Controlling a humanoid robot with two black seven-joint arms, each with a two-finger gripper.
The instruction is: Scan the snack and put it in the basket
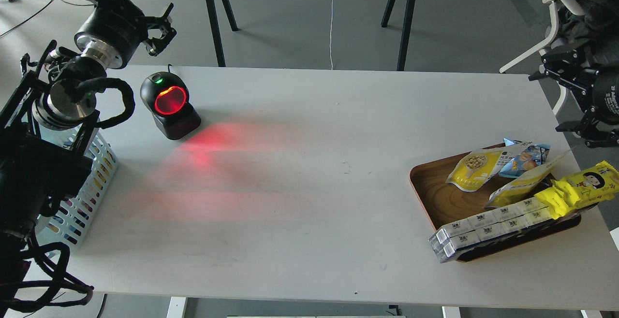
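The snack (476,167), a flat yellow-and-white pouch with a round picture of nuts, lies in the brown wooden tray (435,195) at the right. The light blue slotted basket (92,187) stands at the table's left edge, partly hidden behind my left arm. My left gripper (129,3) is open and empty, held high beyond the table's far left corner, above the basket. My right gripper (549,101) is open and empty at the right edge of the view, above and to the right of the tray.
A black barcode scanner (169,104) with a glowing red window stands at the far left and casts red light on the table. In the tray also lie a small blue packet (524,159), a bright yellow cartoon-face wrapper (578,188), another yellow pouch and long white boxes (488,226).
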